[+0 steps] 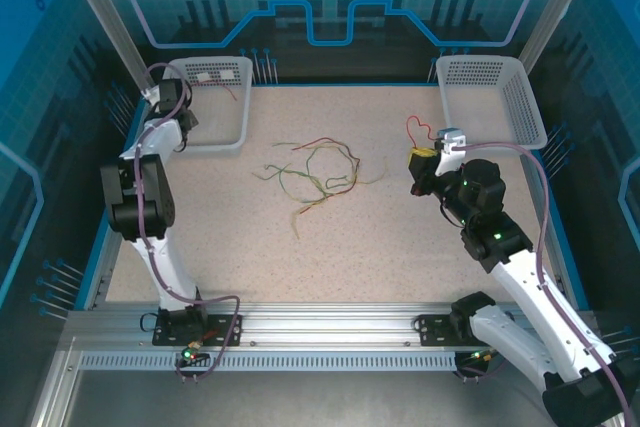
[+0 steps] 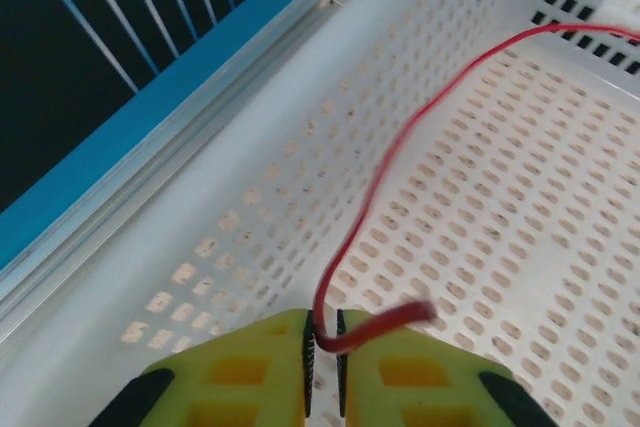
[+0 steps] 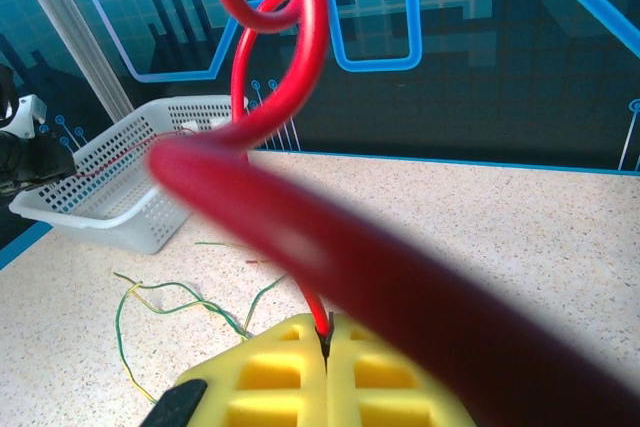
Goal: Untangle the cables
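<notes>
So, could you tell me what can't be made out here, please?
- Top external: the loose cables are too small to count or trace.
- Left wrist: the slack red cable runs off the right edge.
- Right wrist: the gripped red cable, blurred near the lens, hides table behind.

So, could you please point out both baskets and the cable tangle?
left basket [image 1: 215,146]: top view, near rim.
right basket [image 1: 528,97]: top view, right wall.
cable tangle [image 1: 335,187]: top view, middle loop.

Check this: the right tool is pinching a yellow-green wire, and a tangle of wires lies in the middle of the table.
Wrong colour. The right tool is pinching a red wire, as the right wrist view shows; the tangle of wires does lie in the middle of the table.
</notes>
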`<state>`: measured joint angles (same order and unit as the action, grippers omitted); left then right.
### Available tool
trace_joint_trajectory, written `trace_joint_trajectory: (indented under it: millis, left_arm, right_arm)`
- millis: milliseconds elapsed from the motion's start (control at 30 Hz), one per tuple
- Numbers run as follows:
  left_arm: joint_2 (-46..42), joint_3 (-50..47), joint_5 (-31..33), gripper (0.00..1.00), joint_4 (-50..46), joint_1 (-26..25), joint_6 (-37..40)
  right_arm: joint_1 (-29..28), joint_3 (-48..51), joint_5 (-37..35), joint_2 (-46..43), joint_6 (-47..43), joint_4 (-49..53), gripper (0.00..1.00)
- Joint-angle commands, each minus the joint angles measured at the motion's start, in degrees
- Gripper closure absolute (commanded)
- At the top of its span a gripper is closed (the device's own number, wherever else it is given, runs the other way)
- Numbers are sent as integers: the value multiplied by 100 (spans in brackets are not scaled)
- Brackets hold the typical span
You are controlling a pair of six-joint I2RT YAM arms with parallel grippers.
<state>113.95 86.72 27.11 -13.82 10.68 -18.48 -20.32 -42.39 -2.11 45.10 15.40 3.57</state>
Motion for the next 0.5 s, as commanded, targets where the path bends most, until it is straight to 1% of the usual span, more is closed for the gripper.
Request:
trace_joint_trajectory:
  millis: [0, 33, 100, 133, 200, 333, 400, 467]
  left_arm:
    - [53, 215, -247, 52, -76, -138, 133]
    - [41, 230, -314, 45, -96, -159, 154]
    - [-92, 200, -331, 41, -169, -258, 214]
    - [-191, 135, -321, 38, -139, -304, 249]
    - [-458, -15, -510, 30, -47, -372, 319]
    - [-1011, -173, -874, 29, -142, -397, 288]
    - [-1423, -422, -1066, 29, 59, -446, 362]
    - [-1863, -496, -1173, 29, 2, -528, 378]
  right_arm:
    - [-77, -32, -10, -80, -19, 21, 100]
    - [-77, -33, 5, -80, -19, 18, 100]
    - [-87, -50, 26, -73, -8, 11, 100]
    - [-93, -57, 40, -72, -10, 12, 100]
    - [-104, -93, 66, -68, -15, 42, 100]
    - [-164, -127, 268, -13, -61, -8, 100]
    - [-220, -151, 505, 73, -92, -66, 100]
    - [-315, -126, 875, 162, -186, -246, 100]
